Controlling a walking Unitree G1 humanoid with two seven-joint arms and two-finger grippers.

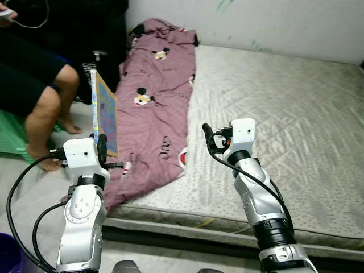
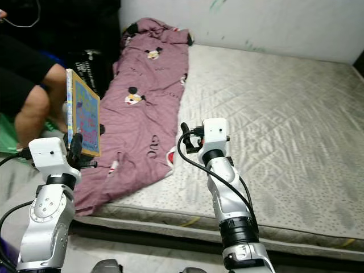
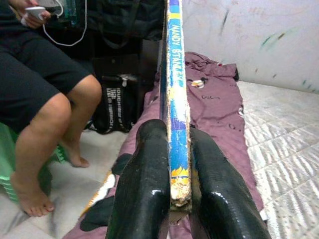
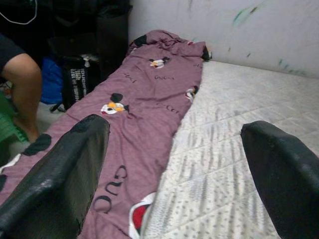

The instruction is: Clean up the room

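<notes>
Book (image 1: pixel 106 111) clamped upright in left gripper (image 3: pixel 172 199), right gripper (image 4: pixel 174 174) spread empty over mattress (image 1: pixel 284 114); next needs a drop-off spot.

This is a bedroom in a home. A big grey mattress (image 1: pixel 284 131) lies on a low dark base by a white wall (image 1: pixel 256 23), with a purple cartoon blanket (image 1: pixel 156 96) spread along one side.

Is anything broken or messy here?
Yes. The book clamped in the left pincer has a worn, chipped spine, and the purple blanket lies rumpled, slipping off the mattress edge.
</notes>
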